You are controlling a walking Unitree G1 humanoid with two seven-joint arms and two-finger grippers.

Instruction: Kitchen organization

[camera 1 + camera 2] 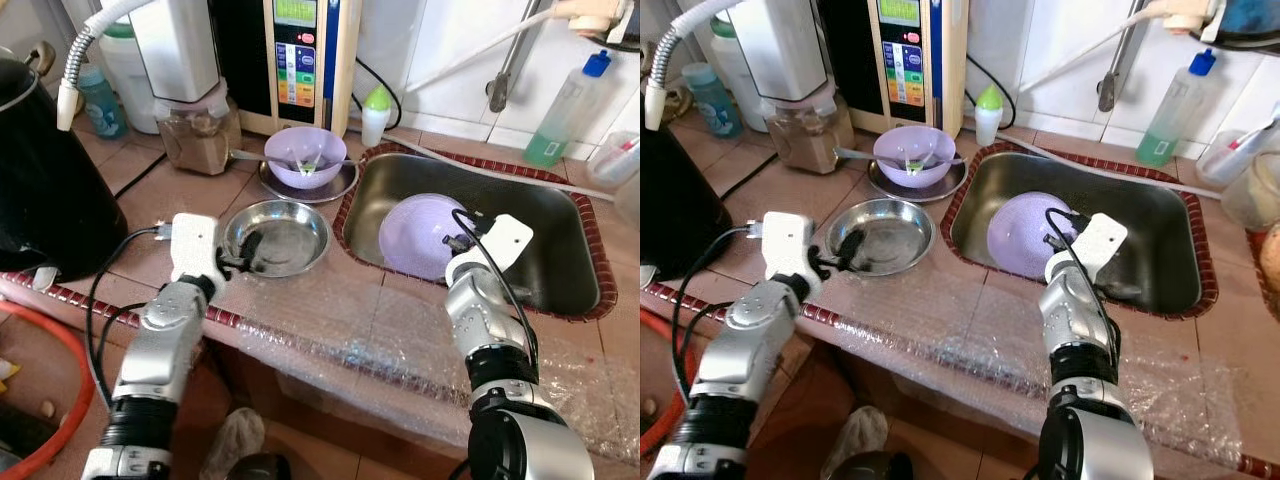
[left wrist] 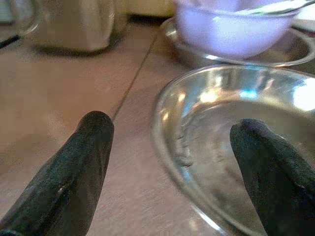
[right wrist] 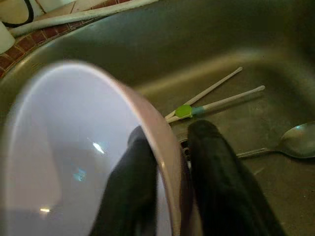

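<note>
From the head views, a tiled tabletop (image 1: pixel 150 190) edged with bubble wrap carries a steel bowl (image 1: pixel 277 237) beside a sunken sink (image 1: pixel 560 240) under white wall tiles. The left wrist view shows the left hand (image 2: pixel 170 162) spread open astride that bowl's rim. The right wrist view shows the right hand (image 3: pixel 170 162) pinching the rim of a lilac bowl (image 3: pixel 64 147) in the sink, near a spoon (image 3: pixel 290 141).

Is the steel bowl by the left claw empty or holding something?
Empty. The steel bowl shows only bare reflective metal inside, seen from the head and left wrist views. The left claw is open astride its rim.
</note>
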